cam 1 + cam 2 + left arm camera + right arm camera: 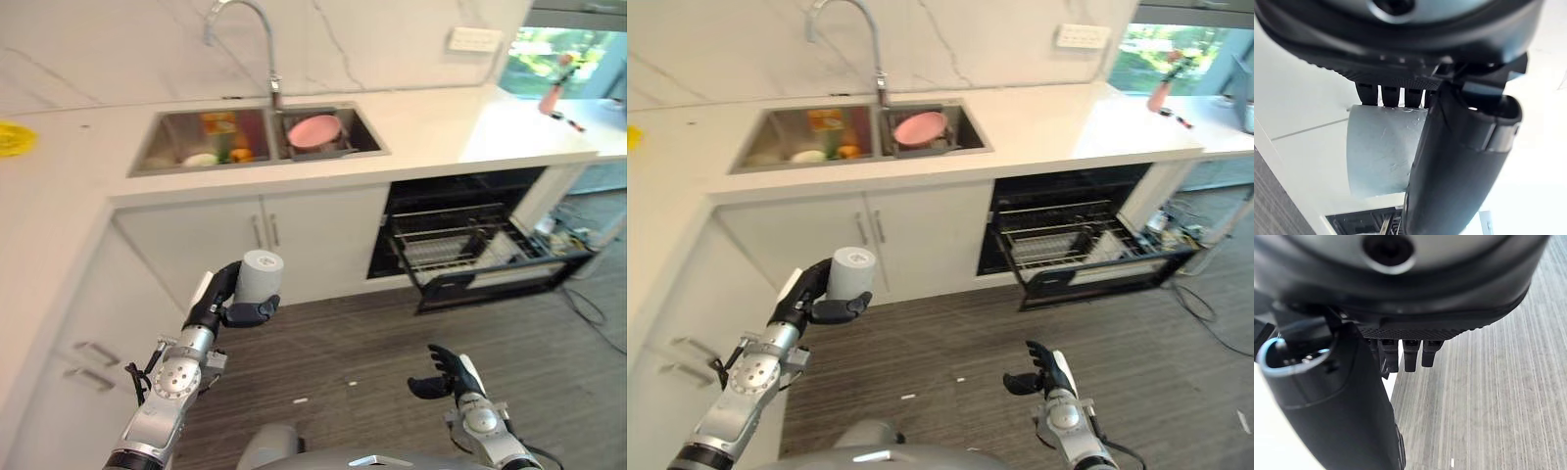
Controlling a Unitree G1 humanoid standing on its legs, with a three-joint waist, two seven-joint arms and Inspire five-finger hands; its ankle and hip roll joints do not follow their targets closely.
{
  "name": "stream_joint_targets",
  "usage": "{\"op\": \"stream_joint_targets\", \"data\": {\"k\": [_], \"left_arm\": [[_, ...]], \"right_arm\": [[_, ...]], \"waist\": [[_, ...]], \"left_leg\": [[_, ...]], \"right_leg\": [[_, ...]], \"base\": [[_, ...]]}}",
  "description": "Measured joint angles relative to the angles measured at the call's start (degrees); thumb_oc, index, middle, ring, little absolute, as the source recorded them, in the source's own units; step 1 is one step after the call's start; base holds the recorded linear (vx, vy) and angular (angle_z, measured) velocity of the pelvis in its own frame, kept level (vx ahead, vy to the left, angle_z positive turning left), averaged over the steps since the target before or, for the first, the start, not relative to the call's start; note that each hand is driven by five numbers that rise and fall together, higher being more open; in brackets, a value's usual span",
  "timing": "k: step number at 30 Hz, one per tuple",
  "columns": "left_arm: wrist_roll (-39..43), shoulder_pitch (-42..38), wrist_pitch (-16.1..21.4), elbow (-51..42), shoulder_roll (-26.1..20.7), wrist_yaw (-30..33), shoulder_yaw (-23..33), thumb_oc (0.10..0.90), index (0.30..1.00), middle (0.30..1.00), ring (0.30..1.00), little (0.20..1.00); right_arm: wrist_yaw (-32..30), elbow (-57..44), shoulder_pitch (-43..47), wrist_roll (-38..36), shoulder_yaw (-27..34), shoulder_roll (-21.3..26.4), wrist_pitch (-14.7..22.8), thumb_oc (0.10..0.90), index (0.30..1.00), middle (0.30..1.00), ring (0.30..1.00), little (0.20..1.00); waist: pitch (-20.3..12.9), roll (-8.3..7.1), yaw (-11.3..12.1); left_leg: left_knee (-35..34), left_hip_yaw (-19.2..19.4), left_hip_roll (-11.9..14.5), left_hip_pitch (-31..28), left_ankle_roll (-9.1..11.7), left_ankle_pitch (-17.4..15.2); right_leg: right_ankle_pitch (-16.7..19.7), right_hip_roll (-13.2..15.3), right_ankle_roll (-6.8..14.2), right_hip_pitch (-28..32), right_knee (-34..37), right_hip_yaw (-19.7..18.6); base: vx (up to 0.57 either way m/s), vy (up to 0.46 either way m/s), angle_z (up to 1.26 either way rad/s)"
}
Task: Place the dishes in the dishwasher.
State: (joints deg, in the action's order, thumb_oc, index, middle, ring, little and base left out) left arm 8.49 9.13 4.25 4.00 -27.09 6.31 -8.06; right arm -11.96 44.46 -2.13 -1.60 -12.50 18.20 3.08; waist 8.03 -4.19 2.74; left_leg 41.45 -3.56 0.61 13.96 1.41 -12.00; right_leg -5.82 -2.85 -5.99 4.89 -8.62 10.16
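Note:
My left hand is shut on a pale grey cup, held upside down in front of the white cabinets; the left wrist view shows the cup pinched between fingers and thumb. The dishwasher stands open at the right, its wire rack pulled out. A pink plate leans in the sink's right basin; other dishes lie in the left basin. My right hand hangs low over the wood floor, fingers spread open, holding nothing.
A tall faucet rises behind the sink. A yellow object lies on the counter at far left. White cabinet doors with handles run below the counter. A cable lies on the floor beside the dishwasher door.

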Motion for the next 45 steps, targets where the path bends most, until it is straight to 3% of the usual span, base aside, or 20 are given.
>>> {"op": "stream_joint_targets", "data": {"k": [1,3,6,7,11,15,20,22,24,26,29,31,33,34,35,37,40,41,43,45], "left_arm": [[0.00,-0.21,0.04,0.10,0.36,-0.09,-0.74,0.400,0.300,0.300,0.300,0.300],[-0.10,-0.25,0.14,2.04,1.70,-0.11,-1.06,0.400,0.300,0.300,0.300,0.300],[-0.03,-0.62,-0.09,3.34,4.75,0.17,-1.34,0.400,0.300,0.300,0.300,0.300],[0.02,-0.84,0.00,3.32,5.15,0.19,-1.65,0.400,0.300,0.300,0.300,0.300],[0.10,-3.98,0.31,2.47,3.88,0.80,-2.24,0.400,0.300,0.300,0.300,0.300],[-0.08,-7.24,0.18,3.42,0.61,0.99,-2.71,0.400,0.300,0.300,0.300,0.300],[-0.24,-9.78,0.48,3.32,-1.58,2.10,-2.02,0.400,0.300,0.300,0.300,0.300],[-0.29,-9.49,0.58,3.40,-1.59,2.87,-1.32,0.400,0.300,0.300,0.300,0.300],[-1.60,-9.24,0.61,3.47,-1.60,4.65,-0.38,0.400,0.300,0.300,0.300,0.300],[-2.58,-9.28,0.68,3.60,-0.87,5.16,0.72,0.400,0.300,0.300,0.300,0.300],[-2.98,-9.30,0.70,3.62,-0.16,6.35,2.23,0.400,0.300,0.300,0.300,0.300],[-4.32,-6.33,0.73,2.98,-0.17,6.57,3.57,0.400,0.300,0.300,0.300,0.300],[-4.60,-5.25,0.80,2.77,0.54,6.83,4.22,0.400,0.300,0.300,0.300,0.300],[-4.56,-2.34,0.87,2.35,4.09,7.37,4.78,0.400,0.300,0.300,0.300,0.300],[-4.56,-2.34,0.87,2.35,4.09,7.37,4.78,0.400,0.300,0.300,0.300,0.300],[-3.82,-1.49,0.88,2.39,4.84,7.61,5.18,0.400,0.300,0.300,0.300,0.300],[-2.10,-3.02,1.66,5.64,5.53,7.71,4.76,0.400,0.300,0.300,0.300,0.300],[-1.73,-2.66,1.82,5.04,5.88,8.00,5.03,0.400,0.300,0.300,0.300,0.300],[-1.26,-3.14,1.84,5.01,6.10,8.24,5.04,0.400,0.300,0.300,0.300,0.300],[-1.19,-3.20,1.95,4.34,6.16,8.31,4.97,0.400,0.300,0.300,0.300,0.300]], "right_arm": [[-0.88,0.32,0.26,1.10,0.03,0.39,-0.26,0.800,0.900,0.900,0.900,0.900],[-1.15,3.53,1.69,2.25,0.04,1.16,-0.06,0.800,0.900,0.900,0.900,0.900],[-1.08,3.56,-0.46,3.59,0.25,3.67,-0.60,0.800,0.900,0.900,0.900,0.900],[-1.17,3.70,-2.17,3.74,0.59,3.41,-0.63,0.800,0.900,0.900,0.900,0.900],[-1.26,2.53,-4.06,3.65,3.57,-0.38,-0.49,0.800,0.900,0.900,0.900,0.900],[-0.68,2.03,-2.39,3.02,2.91,-3.23,-0.98,0.800,0.900,0.900,0.900,0.900],[-0.15,-5.11,-1.11,1.36,2.29,-3.56,-1.56,0.800,0.900,0.900,0.900,0.900],[0.00,-9.57,-1.14,1.27,2.48,-3.28,-1.56,0.800,0.900,0.900,0.900,0.900],[0.12,-18.98,-0.64,1.15,4.85,-2.42,-0.52,0.800,0.900,0.900,0.900,0.900],[0.03,-23.81,-0.56,0.18,5.67,-1.32,-0.17,0.800,0.900,0.900,0.900,0.900],[-0.06,-28.69,-0.37,-0.96,6.94,-0.72,0.53,0.800,0.900,0.900,0.900,0.900],[-0.42,-33.23,-0.90,-3.29,7.41,0.09,0.62,0.800,0.900,0.900,0.900,0.900],[0.14,-34.14,-0.86,-3.95,7.47,0.45,0.97,0.800,0.900,0.900,0.900,0.900],[1.36,-34.90,-0.66,-6.48,7.15,2.55,1.49,0.800,0.900,0.900,0.900,0.900],[1.36,-34.90,-0.66,-6.48,7.15,2.55,1.49,0.800,0.900,0.900,0.900,0.900],[2.86,-36.60,-0.35,-7.64,6.65,3.36,2.20,0.800,0.900,0.900,0.900,0.900],[3.24,-36.95,1.33,-9.01,6.86,4.24,3.80,0.800,0.900,0.900,0.900,0.900],[3.05,-37.90,1.37,-9.73,6.78,4.55,4.06,0.800,0.900,0.900,0.900,0.900],[2.95,-38.13,1.24,-9.73,6.91,4.73,4.27,0.800,0.900,0.900,0.900,0.900],[2.82,-38.12,1.28,-9.70,6.97,4.89,4.24,0.800,0.900,0.900,0.900,0.900]], "waist": [[0.69,0.06,0.07],[1.19,1.19,1.22],[1.53,6.74,0.14],[1.05,7.61,0.01],[0.85,4.32,-1.08],[1.77,4.71,-2.31],[2.57,4.58,-1.68],[2.77,4.61,-1.78],[3.67,5.60,-1.45],[4.38,5.86,-2.00],[6.05,5.90,-2.45],[4.89,1.93,-2.89],[4.10,0.97,-2.83],[2.85,4.68,-2.74],[2.85,4.68,-2.74],[2.46,4.49,-0.88],[2.17,2.86,-0.43],[2.22,2.62,0.50],[2.70,1.54,0.45],[3.31,0.23,0.55]], "left_leg": [[-11.40,-4.44,-1.02,0.24,1.15,0.60],[-28.52,-11.53,-3.99,-2.58,1.23,4.20],[-31.71,-9.46,-3.37,-4.04,-0.27,12.04],[-32.32,-8.01,-3.05,-4.94,-2.54,18.86],[-33.78,-3.38,-7.11,-5.61,-4.53,16.03],[-38.32,1.37,-8.71,-11.47,-8.47,16.45],[-39.26,6.55,-8.06,-12.04,-8.64,15.49],[-39.14,7.98,-7.39,-11.96,-8.38,14.91],[-39.25,9.10,-5.01,-11.68,-8.03,14.05],[-38.46,8.83,-3.57,-11.98,-6.68,12.72],[-38.39,9.05,-2.82,-13.08,-5.68,12.19],[-40.35,8.07,-2.40,-17.99,-1.58,10.53],[-40.39,7.35,-1.34,-18.93,0.32,9.85],[-42.06,6.04,5.89,-20.84,3.14,10.71],[-42.06,6.04,5.89,-20.84,3.14,10.71],[-38.69,5.20,12.01,-21.30,2.30,11.62],[-26.27,-1.50,13.24,-14.80,4.94,15.77],[-18.37,-2.50,13.59,-10.36,3.45,17.05],[-14.15,-4.13,12.48,-6.74,4.86,14.96],[-28.06,-2.63,7.11,-5.09,6.66,10.18]], "right_leg": [[-0.87,0.59,3.71,0.12,-0.72,-2.98],[0.25,1.53,6.00,1.79,2.18,-7.71],[-1.51,0.47,9.62,5.17,2.03,-9.24],[-3.66,0.14,10.79,6.67,1.15,-9.86],[-8.29,7.14,8.38,2.75,-4.59,-6.81],[-9.91,11.15,12.68,-3.43,-13.87,-7.19],[-7.07,16.35,16.70,-12.02,-13.21,-2.83],[-4.21,19.01,18.09,-12.71,-8.90,-1.98],[6.21,22.88,19.91,-11.19,8.16,-0.82],[10.88,24.31,21.03,-12.00,13.09,-0.99],[12.32,24.26,20.84,-12.93,14.38,-0.78],[13.82,22.49,20.39,-10.81,11.30,-0.79],[16.72,21.01,17.15,-10.33,9.66,-1.18],[12.88,14.01,12.84,-9.68,6.16,1.48],[12.88,14.01,12.84,-9.68,6.16,1.48],[8.44,7.64,7.53,-8.92,2.77,3.07],[3.13,5.67,4.35,-9.25,-1.72,4.41],[2.14,4.78,2.48,-8.74,-1.46,4.15],[1.72,4.69,1.44,-7.24,0.09,4.87],[2.03,4.74,1.26,-3.75,4.64,5.87]], "base": [[0.20,0.286,-0.93],[0.12,0.250,-1.21],[0.08,0.309,-0.62],[0.09,0.329,-0.40],[0.07,0.206,-0.27],[0.06,0.168,-0.64],[0.03,-0.052,-0.59],[0.06,-0.061,-0.42],[0.29,-0.167,-0.47],[0.31,-0.202,-0.23],[0.33,-0.282,-0.08],[0.33,-0.384,0.21],[0.30,-0.405,0.24],[0.15,-0.245,0.11],[0.15,-0.255,0.10],[0.09,-0.256,-0.09],[0.09,-0.262,0.04],[0.09,-0.157,-0.06],[0.11,-0.013,0.18],[0.13,0.051,0.37]]}}
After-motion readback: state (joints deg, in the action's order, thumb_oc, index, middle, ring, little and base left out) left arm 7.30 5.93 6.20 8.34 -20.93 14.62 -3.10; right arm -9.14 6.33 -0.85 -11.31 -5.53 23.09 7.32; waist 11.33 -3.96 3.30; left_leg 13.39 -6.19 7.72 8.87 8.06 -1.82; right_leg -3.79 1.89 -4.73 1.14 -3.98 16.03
